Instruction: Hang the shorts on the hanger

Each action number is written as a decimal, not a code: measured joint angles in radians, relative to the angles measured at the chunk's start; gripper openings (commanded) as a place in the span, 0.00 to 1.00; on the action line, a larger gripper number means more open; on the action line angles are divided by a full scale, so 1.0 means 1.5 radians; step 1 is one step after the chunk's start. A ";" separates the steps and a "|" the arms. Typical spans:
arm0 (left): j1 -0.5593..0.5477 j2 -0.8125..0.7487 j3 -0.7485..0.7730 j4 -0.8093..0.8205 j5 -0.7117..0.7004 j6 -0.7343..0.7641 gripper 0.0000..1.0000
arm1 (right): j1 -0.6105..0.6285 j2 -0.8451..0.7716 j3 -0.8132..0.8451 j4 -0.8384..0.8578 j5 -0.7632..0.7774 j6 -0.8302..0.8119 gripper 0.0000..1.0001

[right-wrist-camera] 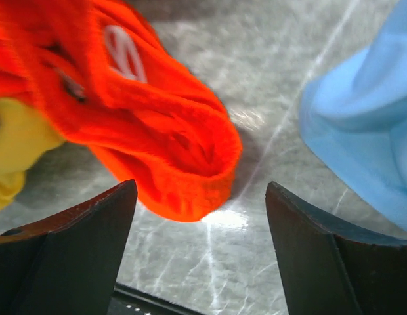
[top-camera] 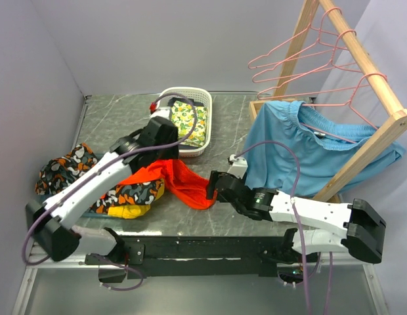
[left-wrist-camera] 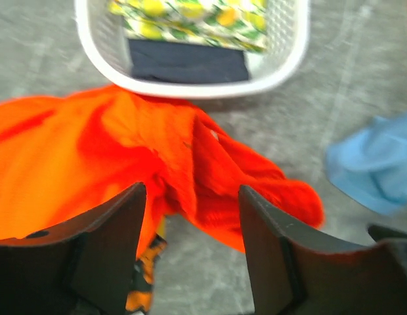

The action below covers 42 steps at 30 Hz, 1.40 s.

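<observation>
At the centre of the grey marbled table (top-camera: 236, 111), the red-orange shorts (top-camera: 184, 180) lie crumpled in a loose heap, none of them on a hanger. Their 9 o'clock edge overlaps an orange, black and white patterned cloth (top-camera: 62, 169), which has a yellow piece (top-camera: 132, 210) showing at its near side.

At 12 o'clock from the shorts stands a white plastic basket (top-camera: 205, 98) holding folded cloth printed in yellow and green (top-camera: 190, 121) and a dark piece.

At 3 o'clock, light blue shorts (top-camera: 308, 147) hang on a pink hanger from a wooden rack (top-camera: 377, 75). Pink wire hangers (top-camera: 302, 56) hang from the rack's top rail, at about 1 o'clock.

The left gripper (left-wrist-camera: 190, 197) is released, its dark fingers (left-wrist-camera: 118, 230) spread wide well above the middle of the red-orange fabric, with the basket ahead of it.

The right gripper (right-wrist-camera: 200, 197) is also released. The rolled end of the shorts lies between its spread fingers (right-wrist-camera: 302, 236), with a bit of white drawstring (right-wrist-camera: 121, 52) showing further back. Whether either finger touches the cloth cannot be told.
</observation>
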 measured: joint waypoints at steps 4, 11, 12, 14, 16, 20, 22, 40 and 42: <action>0.000 0.093 0.082 -0.041 -0.055 0.026 0.57 | -0.052 0.004 -0.060 0.041 -0.050 0.028 0.83; -0.009 0.228 0.165 -0.086 -0.106 0.063 0.56 | -0.098 0.032 -0.087 0.101 -0.110 0.055 0.84; -0.012 0.243 0.172 -0.094 -0.114 0.066 0.56 | -0.102 0.035 -0.089 0.111 -0.118 0.057 0.84; -0.017 0.264 0.178 -0.104 -0.124 0.071 0.57 | -0.111 0.042 -0.094 0.128 -0.132 0.061 0.84; -0.022 0.282 0.180 -0.117 -0.135 0.076 0.57 | -0.116 0.050 -0.097 0.138 -0.142 0.064 0.83; -0.028 0.307 0.180 -0.135 -0.146 0.080 0.55 | -0.120 0.071 -0.099 0.153 -0.156 0.068 0.82; -0.029 0.315 0.182 -0.141 -0.156 0.080 0.53 | -0.120 0.081 -0.099 0.164 -0.163 0.069 0.81; -0.024 0.342 0.180 -0.173 -0.230 0.059 0.43 | -0.109 0.118 -0.112 0.224 -0.206 0.073 0.48; -0.021 0.353 0.180 -0.174 -0.238 0.056 0.38 | -0.106 0.125 -0.112 0.230 -0.209 0.072 0.46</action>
